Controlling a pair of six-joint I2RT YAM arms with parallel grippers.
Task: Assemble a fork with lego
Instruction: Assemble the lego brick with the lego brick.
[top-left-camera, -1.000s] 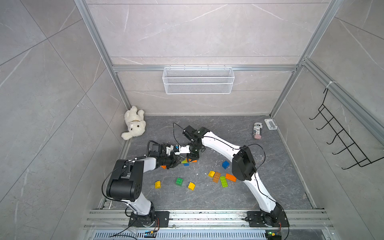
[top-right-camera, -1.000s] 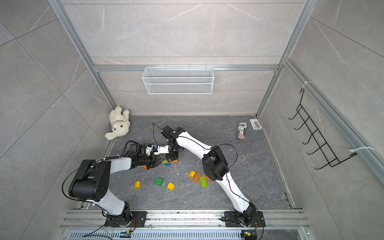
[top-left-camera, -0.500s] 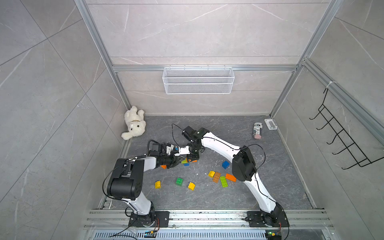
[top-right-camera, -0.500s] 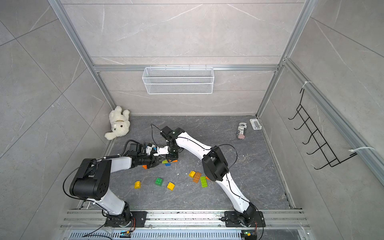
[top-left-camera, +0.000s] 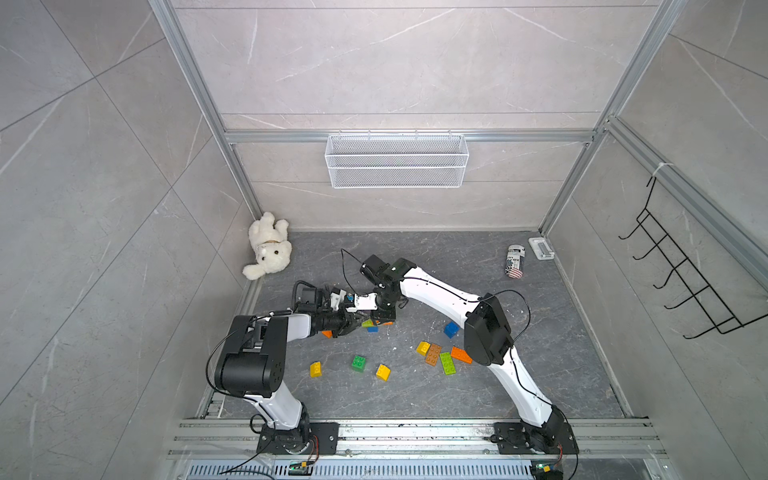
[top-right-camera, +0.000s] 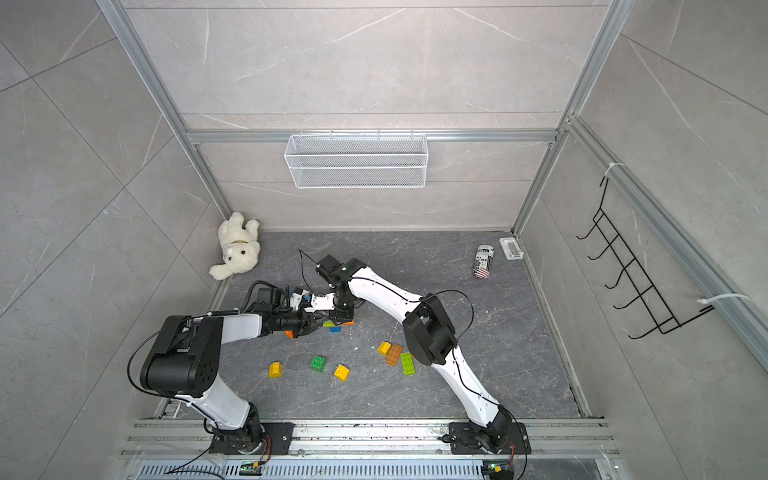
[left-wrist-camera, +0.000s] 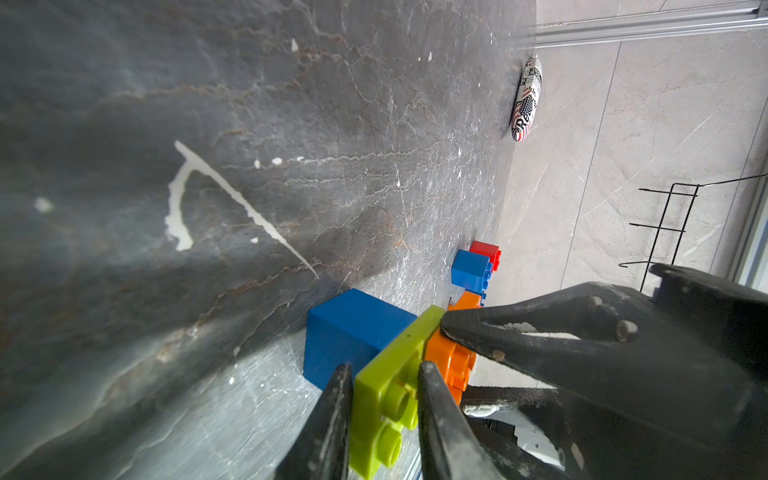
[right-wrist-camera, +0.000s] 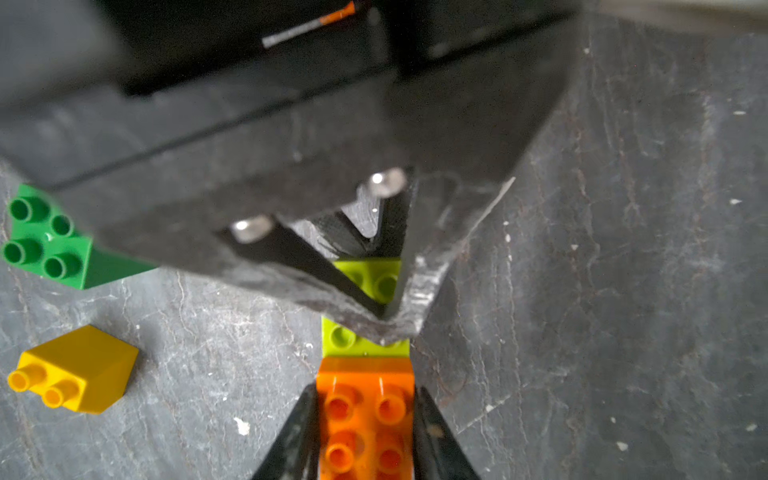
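A lime lego brick and an orange lego brick are joined end to end just above the floor. My left gripper is shut on the lime brick, and my right gripper is shut on the orange one. In both top views the two grippers meet tip to tip left of centre: left gripper, right gripper. A blue brick is right under the lime one. Loose lego lies nearer the front: a yellow, a green, another yellow.
A cluster of yellow, brown, lime and orange bricks and a blue one lie by the right arm's elbow. A plush bear sits in the back left corner. A printed can lies at the back right. A wire basket hangs on the back wall.
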